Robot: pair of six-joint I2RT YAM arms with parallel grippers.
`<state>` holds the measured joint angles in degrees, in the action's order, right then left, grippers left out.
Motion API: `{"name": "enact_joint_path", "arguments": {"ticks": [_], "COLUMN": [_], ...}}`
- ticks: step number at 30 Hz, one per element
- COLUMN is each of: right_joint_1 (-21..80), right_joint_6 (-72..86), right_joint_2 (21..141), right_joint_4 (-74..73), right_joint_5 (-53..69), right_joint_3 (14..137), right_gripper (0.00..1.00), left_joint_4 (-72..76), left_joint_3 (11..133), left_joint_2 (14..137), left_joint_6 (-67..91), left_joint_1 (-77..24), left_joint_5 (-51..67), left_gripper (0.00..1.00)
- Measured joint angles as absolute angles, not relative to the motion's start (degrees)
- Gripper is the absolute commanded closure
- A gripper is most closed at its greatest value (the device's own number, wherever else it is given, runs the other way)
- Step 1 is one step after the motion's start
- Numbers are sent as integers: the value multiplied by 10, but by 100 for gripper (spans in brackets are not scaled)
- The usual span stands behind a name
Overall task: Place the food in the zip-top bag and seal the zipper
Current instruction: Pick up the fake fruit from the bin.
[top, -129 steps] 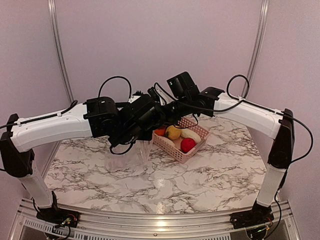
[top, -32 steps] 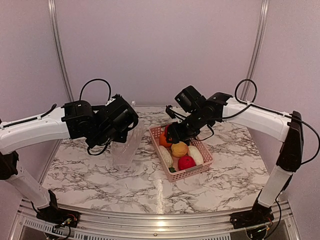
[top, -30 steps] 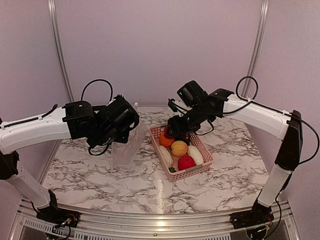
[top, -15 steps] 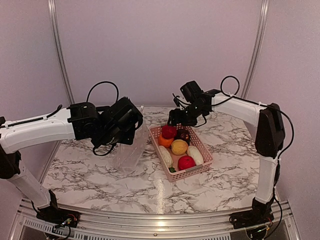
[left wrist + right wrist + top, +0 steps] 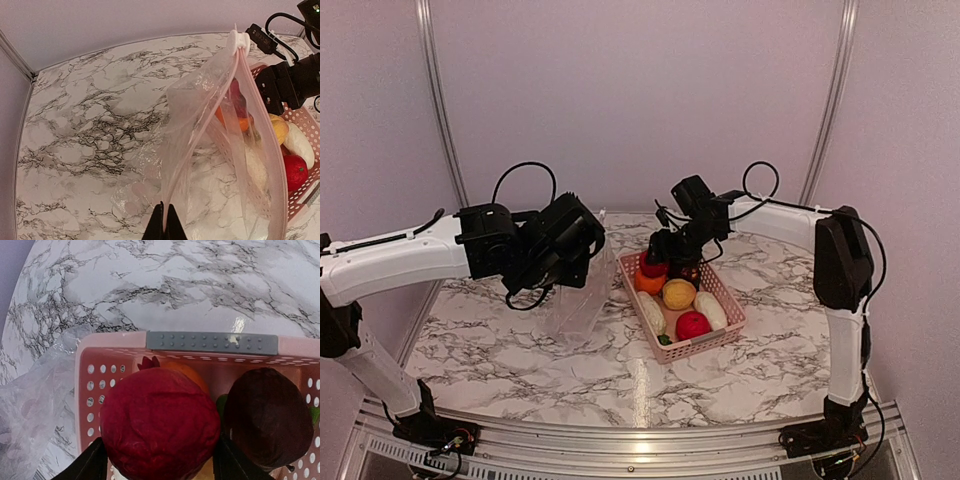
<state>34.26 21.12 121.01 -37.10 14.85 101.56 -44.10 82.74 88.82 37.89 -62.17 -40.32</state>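
The zip-top bag [image 5: 197, 95] hangs open and upright beside the pink basket [image 5: 708, 344]. My left gripper [image 5: 163, 222] is shut on its mouth edge, where the zipper [image 5: 192, 150] runs up to a white slider [image 5: 239, 40]. In the top view the left gripper [image 5: 586, 266] holds the bag [image 5: 580, 305] just left of the basket. The food lies in the basket: a yellow ball [image 5: 679, 294], a red ball [image 5: 693, 324], pale long ones [image 5: 651, 312], an orange one [image 5: 646, 283]. My right gripper [image 5: 160, 455] reaches down into the basket's far end, its fingers pressed on both sides of a dark red fruit [image 5: 160, 420].
A dark purple fruit [image 5: 267, 415] sits right of the gripped fruit, and an orange one [image 5: 189, 374] behind it. The basket's grey handle strip [image 5: 212, 342] lies just beyond. The bag's crinkled plastic [image 5: 30, 410] touches the basket's left wall. Marble tabletop [image 5: 750, 370] surrounds them.
The right gripper came down at the basket's far end around the dark red fruit. The left arm shifted the bag slightly left, away from the basket.
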Motion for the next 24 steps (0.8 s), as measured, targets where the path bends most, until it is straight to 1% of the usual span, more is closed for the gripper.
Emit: {"name": "enact_joint_path", "arguments": {"ticks": [4, 7, 13, 18, 21, 24], "right_joint_1": [343, 343, 343, 345, 351, 363], "right_joint_6": [211, 210, 209, 209, 208, 209], "right_joint_2": [1215, 1215, 1195, 1100, 1027, 981], "right_joint_4": [-364, -363, -364, -377, -378, -378], "right_joint_5": [161, 165, 163, 155, 144, 147], "right_joint_3": [1023, 1023, 1016, 990, 987, 997], "right_gripper": [53, 57, 58, 59, 59, 59], "left_joint_4": [-441, -442, -478, -550, -540, -489], "left_joint_3": [827, 826, 828, 859, 867, 861], "left_joint_2": [888, 885, 872, 864, 857, 860], "left_joint_6": [379, 379, 383, 379, 352, 322], "left_joint_1": [-619, -616, -602, -595, -595, -595], "left_joint_5": [-403, -403, -413, -439, -434, -402], "left_gripper": [100, 100, 100, 100, 100, 100]}}
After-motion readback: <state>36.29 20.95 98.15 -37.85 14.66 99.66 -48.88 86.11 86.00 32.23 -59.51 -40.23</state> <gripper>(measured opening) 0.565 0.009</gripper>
